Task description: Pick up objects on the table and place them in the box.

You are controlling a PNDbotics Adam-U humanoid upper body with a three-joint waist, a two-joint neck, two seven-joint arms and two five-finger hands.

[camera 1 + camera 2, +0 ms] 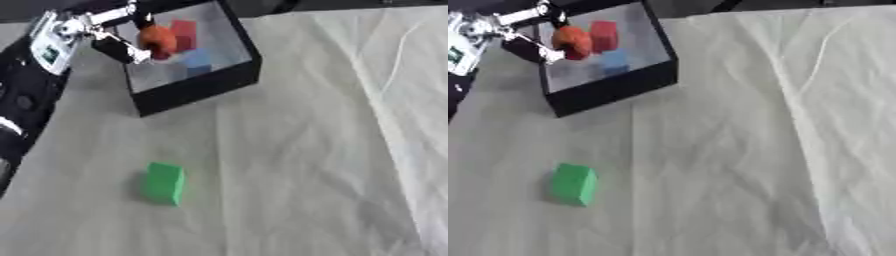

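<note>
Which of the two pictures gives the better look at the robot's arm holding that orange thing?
The left eye view: the left hand shows fully and its forearm in part, fingers round the orange object over the box. In the right eye view the arm is mostly cut off.

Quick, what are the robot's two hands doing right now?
Left hand: shut on the orange object, over the box.
Right hand: not in view.

Creased, matt white cloth (297,150) drapes the tabletop; the box (197,87) has matt black walls; the green block (164,183) looks smooth, possibly foam; the left robot hand (109,37) shows bright metal.
</note>
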